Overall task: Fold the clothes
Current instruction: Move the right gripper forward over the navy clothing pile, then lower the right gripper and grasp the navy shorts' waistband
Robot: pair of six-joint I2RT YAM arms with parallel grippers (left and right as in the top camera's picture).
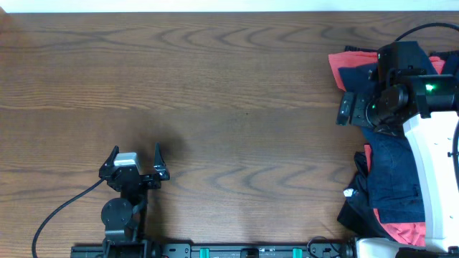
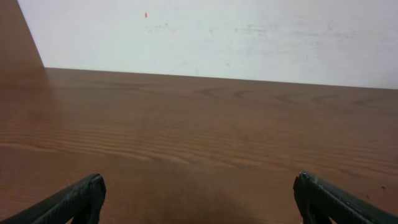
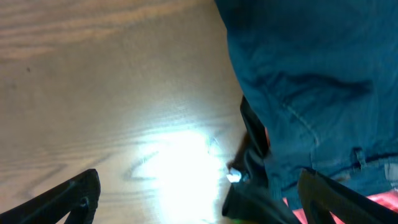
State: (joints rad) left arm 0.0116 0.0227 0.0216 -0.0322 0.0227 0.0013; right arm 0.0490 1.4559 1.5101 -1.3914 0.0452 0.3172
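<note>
The clothes (image 1: 391, 179) lie in a heap at the table's right edge, dark navy pieces with coral-red ones showing at the top (image 1: 343, 66) and bottom. My right gripper (image 1: 349, 109) hovers over the heap's left edge, fingers spread wide and empty; in the right wrist view navy fabric with seams (image 3: 311, 93) fills the right side between and beyond the open fingers (image 3: 199, 196). My left gripper (image 1: 136, 159) is open and empty at the lower left, far from the clothes; its wrist view shows only bare wood between its fingertips (image 2: 199, 196).
The wooden table (image 1: 215, 107) spreads between the two arms. A pale wall (image 2: 217, 37) stands behind the table's far edge. My right arm's white link (image 1: 430, 165) covers part of the heap. A small white tag (image 3: 234, 177) lies at the heap's edge.
</note>
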